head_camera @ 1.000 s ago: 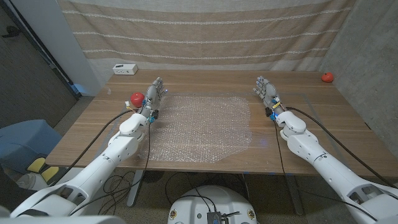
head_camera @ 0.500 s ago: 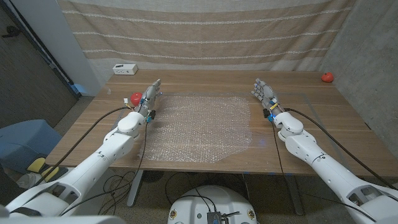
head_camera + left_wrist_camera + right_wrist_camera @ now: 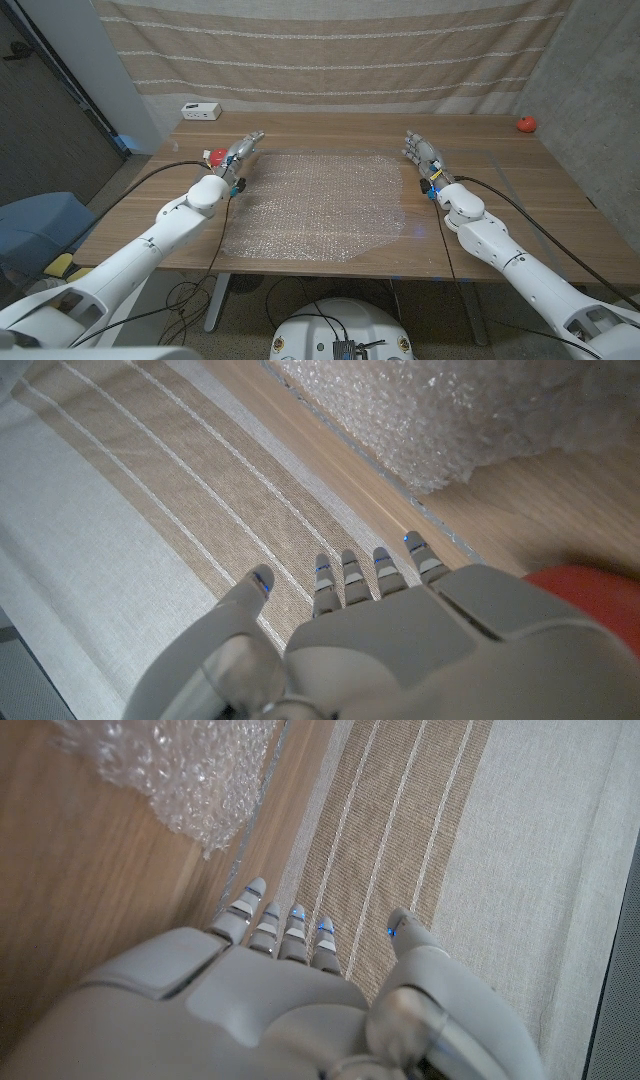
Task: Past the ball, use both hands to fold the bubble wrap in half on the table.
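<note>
From the head view, I see the bubble wrap (image 3: 315,205) lying spread out in the middle of the desk (image 3: 520,200), not yet folded. My left hand (image 3: 240,152) hangs just off the sheet's far left corner, fingers apart and holding nothing, with the red ball (image 3: 216,156) close on its outer side. My right hand (image 3: 422,152) sits near the far right corner, also spread and empty. A white box (image 3: 201,111) and a small red object (image 3: 526,124) sit well clear at the far edge.

In the left wrist view, the fingers (image 3: 345,575) reach out straight, the wrap's corner (image 3: 440,470) lies just ahead, and the ball (image 3: 590,600) crowds the palm's side. I judge I should come in from the sheet side so I don't knock it.

In the right wrist view, the fingers (image 3: 270,925) are extended too, the wrap's edge (image 3: 190,790) nearby. I'd pinch both far corners together, lift evenly, and draw them toward the near edge.
</note>
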`<state>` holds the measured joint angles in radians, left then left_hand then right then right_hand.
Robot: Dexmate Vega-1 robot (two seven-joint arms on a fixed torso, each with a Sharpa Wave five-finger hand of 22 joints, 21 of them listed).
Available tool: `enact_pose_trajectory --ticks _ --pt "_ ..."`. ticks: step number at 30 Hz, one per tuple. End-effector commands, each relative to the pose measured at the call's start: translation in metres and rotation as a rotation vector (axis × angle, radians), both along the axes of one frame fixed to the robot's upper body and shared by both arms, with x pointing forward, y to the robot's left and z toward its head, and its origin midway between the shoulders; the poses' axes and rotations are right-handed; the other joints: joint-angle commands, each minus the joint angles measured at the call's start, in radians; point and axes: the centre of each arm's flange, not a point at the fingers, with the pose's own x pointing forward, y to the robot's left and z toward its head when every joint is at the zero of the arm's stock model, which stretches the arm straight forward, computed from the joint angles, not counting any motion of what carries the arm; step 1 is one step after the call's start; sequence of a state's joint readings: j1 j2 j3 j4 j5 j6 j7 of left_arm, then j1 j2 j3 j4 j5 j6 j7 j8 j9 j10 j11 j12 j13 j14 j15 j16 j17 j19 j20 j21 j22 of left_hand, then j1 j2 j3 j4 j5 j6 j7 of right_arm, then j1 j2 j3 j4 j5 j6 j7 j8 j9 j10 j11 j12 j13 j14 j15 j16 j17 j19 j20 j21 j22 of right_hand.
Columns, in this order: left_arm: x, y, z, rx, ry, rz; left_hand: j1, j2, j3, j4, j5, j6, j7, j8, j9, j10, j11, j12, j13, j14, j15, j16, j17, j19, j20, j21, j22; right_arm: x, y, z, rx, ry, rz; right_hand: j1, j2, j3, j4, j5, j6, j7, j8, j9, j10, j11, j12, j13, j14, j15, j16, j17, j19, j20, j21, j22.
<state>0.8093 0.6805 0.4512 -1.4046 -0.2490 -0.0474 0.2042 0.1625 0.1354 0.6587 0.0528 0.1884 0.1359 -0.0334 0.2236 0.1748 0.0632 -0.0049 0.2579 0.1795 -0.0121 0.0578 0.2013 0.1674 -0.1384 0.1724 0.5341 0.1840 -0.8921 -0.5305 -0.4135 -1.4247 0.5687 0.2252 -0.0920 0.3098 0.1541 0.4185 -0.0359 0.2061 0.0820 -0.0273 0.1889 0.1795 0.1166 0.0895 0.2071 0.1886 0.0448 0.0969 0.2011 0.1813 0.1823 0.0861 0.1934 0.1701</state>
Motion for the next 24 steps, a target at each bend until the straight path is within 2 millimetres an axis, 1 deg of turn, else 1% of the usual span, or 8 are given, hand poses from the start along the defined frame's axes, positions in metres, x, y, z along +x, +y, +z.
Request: enact_pose_trajectory --ticks 1,2,5,9,14,18,22,24 --pt "-0.016 0.002 0.008 0.227 0.001 0.087 0.019 0.012 0.006 -0.014 -0.004 0.024 0.002 0.002 0.005 0.029 0.001 0.007 0.005 0.024 0.002 0.002 0.002 0.019 0.004 0.007 0.003 -0.020 0.011 -0.006 -0.078 -0.003 -0.060 0.018 0.001 0.008 -0.011 -0.005 0.015 0.001 0.007 0.001 0.014 0.004 0.003 0.004 0.010 0.004 0.005 0.001 0.010 -0.005 0.011 0.006" --pt "-0.017 0.003 0.008 0.237 0.003 0.093 0.022 0.012 0.007 -0.018 -0.005 0.034 0.003 0.002 0.005 0.037 -0.003 0.007 0.005 0.032 0.004 0.003 0.002 0.019 0.005 0.006 0.003 -0.023 0.012 -0.007 -0.086 -0.006 -0.064 0.022 0.002 0.010 -0.014 -0.005 0.017 0.000 0.008 0.001 0.017 0.005 0.004 0.004 0.011 0.005 0.005 0.001 0.012 -0.008 0.011 0.006" --pt "-0.017 0.003 0.007 0.269 0.008 0.108 0.026 0.013 0.012 -0.022 -0.007 0.047 0.002 -0.001 0.005 0.048 -0.005 0.005 0.006 0.060 0.011 0.007 0.003 -0.002 0.018 -0.006 0.003 -0.030 0.014 -0.009 -0.091 -0.010 -0.072 0.030 0.004 0.014 -0.020 -0.007 0.021 0.000 0.009 0.002 0.021 0.004 0.005 0.004 0.016 0.004 0.006 0.001 0.016 -0.010 0.012 0.006" --pt "-0.016 0.002 0.007 0.331 0.026 0.113 0.030 0.018 0.018 -0.025 -0.008 0.068 0.007 0.001 0.006 0.066 -0.007 0.007 0.006 0.068 0.009 0.005 0.004 -0.004 0.026 -0.010 0.004 -0.040 0.017 -0.012 -0.094 -0.012 -0.080 0.039 0.006 0.019 -0.027 -0.009 0.024 0.000 0.009 0.002 0.024 0.005 0.005 0.004 0.022 0.002 0.007 0.001 0.020 -0.012 0.013 0.006" --pt "-0.014 -0.003 0.009 0.417 0.035 0.126 0.032 0.011 0.018 -0.032 -0.011 0.091 0.013 0.003 0.006 0.080 -0.009 0.006 0.006 0.074 0.006 0.002 0.004 -0.004 0.026 -0.013 0.004 -0.053 0.020 -0.016 -0.088 -0.009 -0.081 0.054 0.008 0.027 -0.039 -0.013 0.028 0.002 0.009 0.002 0.032 0.005 0.006 0.004 0.032 -0.003 0.009 0.002 0.032 -0.021 0.017 0.006" --pt "-0.013 -0.006 0.012 0.471 0.031 0.145 0.036 0.004 0.018 -0.041 -0.013 0.119 0.013 0.006 0.006 0.103 -0.018 0.009 0.007 0.087 -0.004 0.001 0.003 -0.003 0.025 -0.016 0.004 -0.065 0.023 -0.018 -0.112 -0.003 -0.101 0.063 0.010 0.032 -0.046 -0.015 0.031 0.002 0.008 0.002 0.036 0.004 0.006 0.004 0.042 -0.006 0.011 0.002 0.038 -0.024 0.018 0.006" --pt "-0.012 -0.008 0.015 0.521 0.028 0.163 0.039 0.002 0.019 -0.048 -0.013 0.142 0.019 0.008 0.006 0.124 -0.015 0.011 0.007 0.095 -0.010 -0.001 0.003 0.000 0.023 -0.018 0.004 -0.076 0.025 -0.023 -0.138 0.015 -0.143 0.080 0.014 0.040 -0.058 -0.018 0.037 0.003 0.009 0.002 0.046 0.001 0.007 0.005 0.059 -0.011 0.016 0.003 0.053 -0.031 0.022 0.006" --pt "-0.011 -0.010 0.016 0.549 0.027 0.173 0.041 0.001 0.020 -0.052 -0.014 0.162 0.023 0.009 0.007 0.141 -0.014 0.013 0.007 0.106 -0.020 0.000 0.003 0.003 0.022 -0.020 0.004 -0.081 0.025 -0.026 -0.148 0.030 -0.160 0.085 0.015 0.043 -0.061 -0.019 0.042 0.003 0.010 0.002 0.054 -0.001 0.009 0.005 0.063 -0.010 0.017 0.004 0.057 -0.033 0.023 0.006"
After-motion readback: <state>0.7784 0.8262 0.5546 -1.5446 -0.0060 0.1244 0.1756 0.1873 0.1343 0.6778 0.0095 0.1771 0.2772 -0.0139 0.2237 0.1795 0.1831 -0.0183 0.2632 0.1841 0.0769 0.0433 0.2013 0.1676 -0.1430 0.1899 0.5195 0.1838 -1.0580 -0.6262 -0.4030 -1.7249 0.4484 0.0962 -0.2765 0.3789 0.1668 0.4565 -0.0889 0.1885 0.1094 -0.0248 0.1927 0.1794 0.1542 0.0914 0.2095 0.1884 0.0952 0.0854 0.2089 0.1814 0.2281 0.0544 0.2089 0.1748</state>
